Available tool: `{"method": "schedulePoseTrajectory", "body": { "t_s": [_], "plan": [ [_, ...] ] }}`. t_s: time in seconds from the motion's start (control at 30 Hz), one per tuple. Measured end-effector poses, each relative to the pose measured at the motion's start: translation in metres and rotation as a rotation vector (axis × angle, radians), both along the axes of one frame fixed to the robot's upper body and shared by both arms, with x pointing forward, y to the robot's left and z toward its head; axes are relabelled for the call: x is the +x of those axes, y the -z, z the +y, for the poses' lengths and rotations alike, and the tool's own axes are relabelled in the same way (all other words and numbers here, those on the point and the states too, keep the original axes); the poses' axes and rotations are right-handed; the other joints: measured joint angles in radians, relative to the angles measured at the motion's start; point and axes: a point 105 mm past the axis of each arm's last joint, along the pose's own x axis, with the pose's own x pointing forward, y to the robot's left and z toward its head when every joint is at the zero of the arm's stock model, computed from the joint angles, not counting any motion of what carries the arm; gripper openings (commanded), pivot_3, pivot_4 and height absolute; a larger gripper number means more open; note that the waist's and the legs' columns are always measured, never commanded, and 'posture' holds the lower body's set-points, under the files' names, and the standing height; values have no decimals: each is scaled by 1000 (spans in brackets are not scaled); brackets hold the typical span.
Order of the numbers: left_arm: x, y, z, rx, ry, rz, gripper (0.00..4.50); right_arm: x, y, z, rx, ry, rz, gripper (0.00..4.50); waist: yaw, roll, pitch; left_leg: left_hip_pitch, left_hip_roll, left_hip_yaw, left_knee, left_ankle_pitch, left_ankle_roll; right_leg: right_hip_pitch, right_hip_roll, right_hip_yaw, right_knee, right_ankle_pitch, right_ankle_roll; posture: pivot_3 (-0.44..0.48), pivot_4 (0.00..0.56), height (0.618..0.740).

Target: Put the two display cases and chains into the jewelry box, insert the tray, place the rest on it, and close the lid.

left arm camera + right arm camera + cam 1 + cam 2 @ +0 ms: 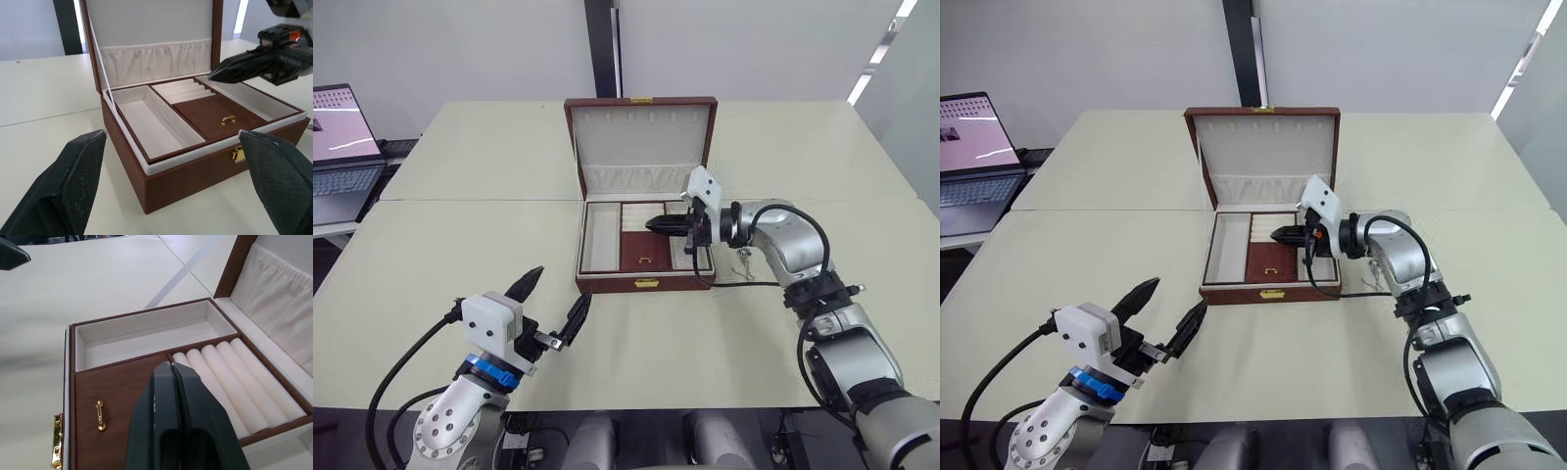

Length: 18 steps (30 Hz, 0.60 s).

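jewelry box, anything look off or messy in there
Nothing stands out. The jewelry box sits square on the table, lid upright, and the tray lies level inside, its compartments bare. The right gripper hovers shut over the tray; the left gripper is open, apart from the box.

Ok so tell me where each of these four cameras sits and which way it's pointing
Left eye view: on the head, looking down over the table; both arms show.
Right eye view: the same scene from the other eye.
Left wrist view: on the left arm, facing the jewelry box front; left gripper jaws wide apart.
Right wrist view: on the right arm, above the tray; right gripper jaws together.
Shared: both wrist views show the gold handle.
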Motion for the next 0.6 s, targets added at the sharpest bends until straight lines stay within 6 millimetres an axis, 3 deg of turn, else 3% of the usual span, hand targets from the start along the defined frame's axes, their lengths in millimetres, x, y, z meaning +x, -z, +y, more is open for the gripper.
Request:
{"method": "schedulePoseTrajectory", "body": {
  "t_s": [0.07, 0.27, 0.4, 0.53, 0.6],
  "plan": [
    [1, -1, 0, 0, 2, -5, 4500, -2, 18, -1, -23, 2, 18, 36, 0, 0, 0, 0, 0, 0, 0, 0, 0, 0, 0, 0, 0, 0, 0, 0, 150, 740],
    [1, -1, 0, -1, 3, -4, 4500, -2, 17, -1, -32, -11, -9, 36, 0, 0, -1, 1, 0, 0, 0, 0, 0, 1, 0, 0, 0, 0, 0, 0, 150, 740],
    [1, -2, 1, -8, 5, -6, 4500, -2, 9, -6, 52, -3, 54, 36, 0, 0, 0, 0, 0, 0, 0, 0, 0, 0, 0, 0, 0, 0, 0, 0, 150, 740],
    [5, -2, 9, 1, 4, -4, 4500, -5, -15, -19, 129, -5, 46, 781, 1, 0, 0, 0, 0, 0, 0, 0, 0, 0, 0, 0, 0, 0, 0, 0, 150, 740],
    [9, 1, 15, -12, -5, 26, 4500, -6, -25, -34, 130, 9, 32, 1282, 3, 0, 0, 0, -1, 0, 0, 0, 0, 0, 0, 0, 0, 0, 0, 0, 150, 740]
  ]
}}
